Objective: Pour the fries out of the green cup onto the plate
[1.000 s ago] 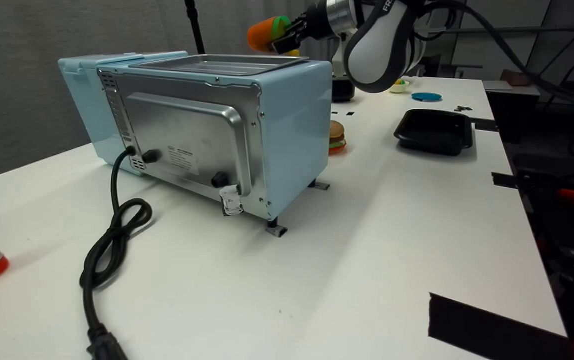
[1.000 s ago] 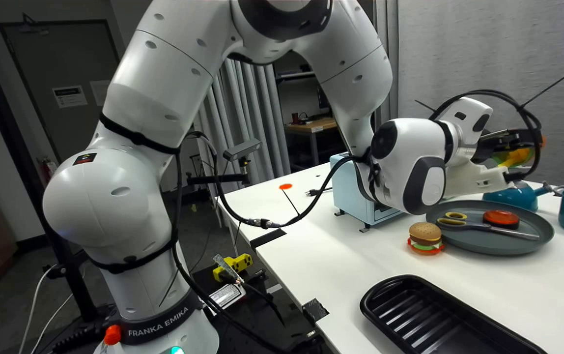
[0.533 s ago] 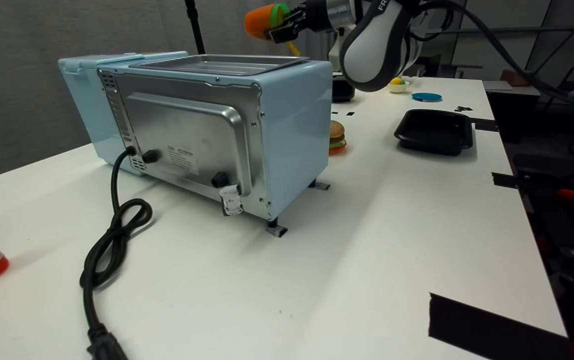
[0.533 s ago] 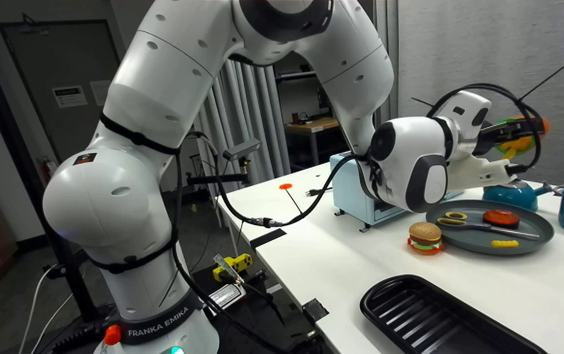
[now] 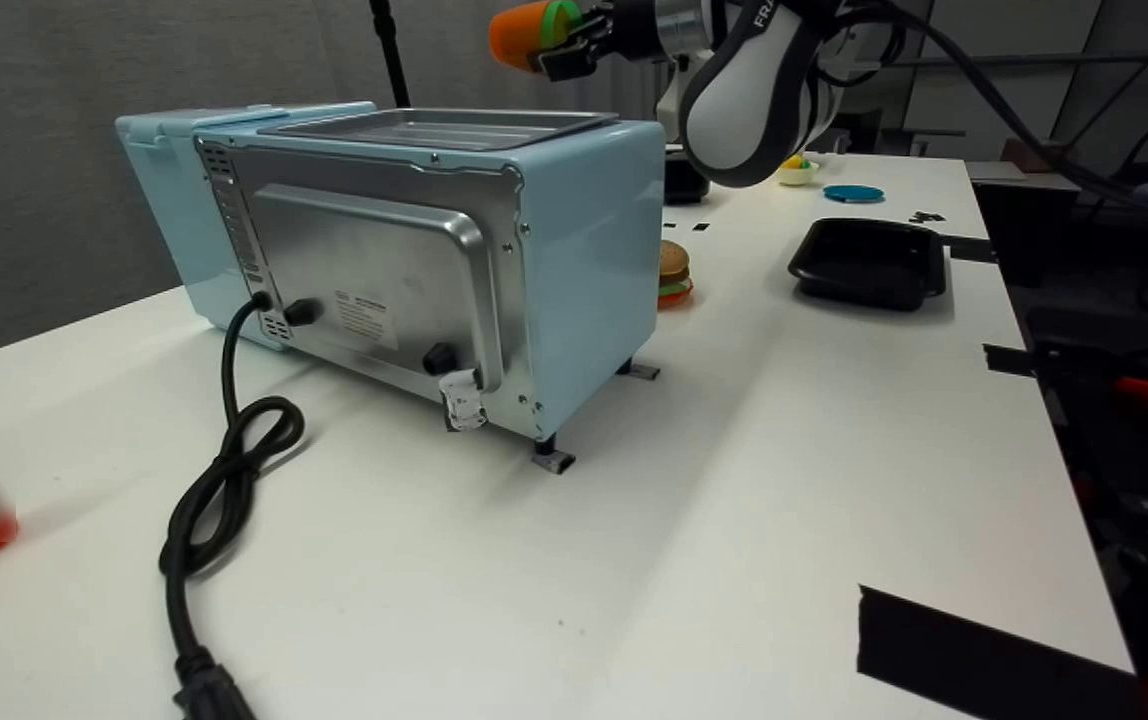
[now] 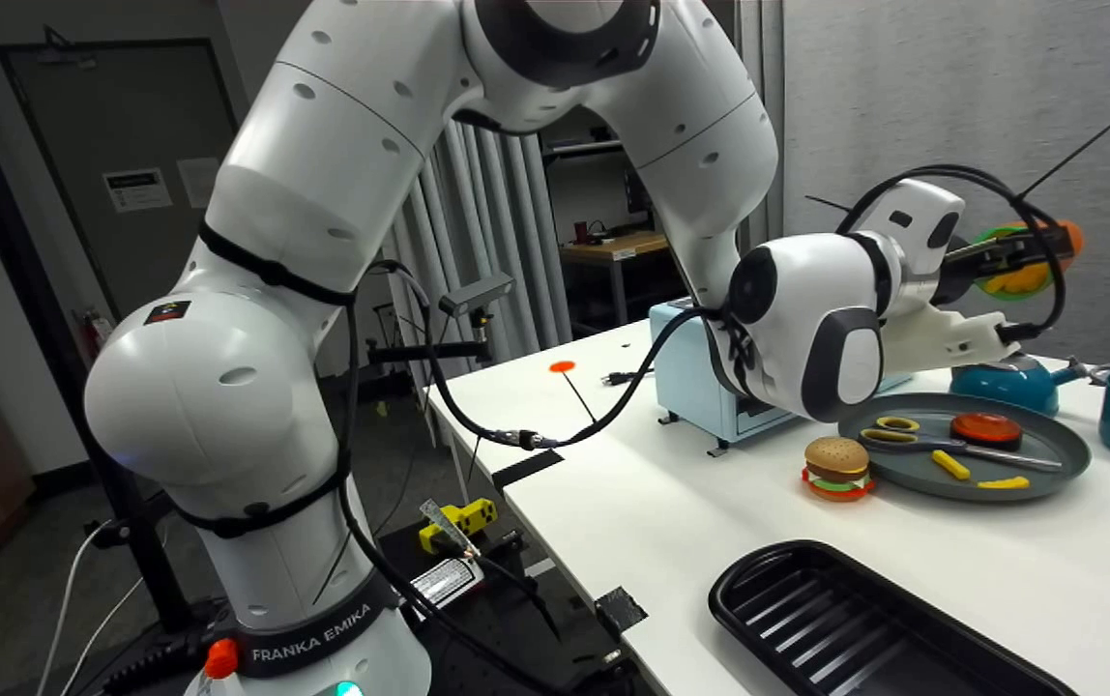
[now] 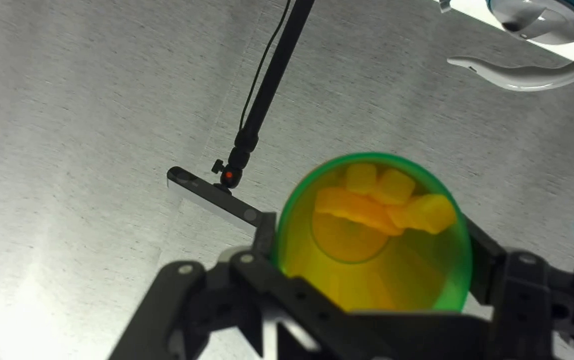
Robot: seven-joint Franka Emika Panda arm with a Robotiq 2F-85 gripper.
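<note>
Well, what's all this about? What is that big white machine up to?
A white robot arm seems to be emptying a small green-and-orange cup, gripped in its black claw and tipped roughly on its side in the air. Two yellow fries lie on a round dark-grey plate, which also holds yellow-and-grey scissors. The pouring looks only partly done: several more fries sit inside the cup.

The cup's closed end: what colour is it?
Orange; the cup shows it best in an exterior view.
</note>
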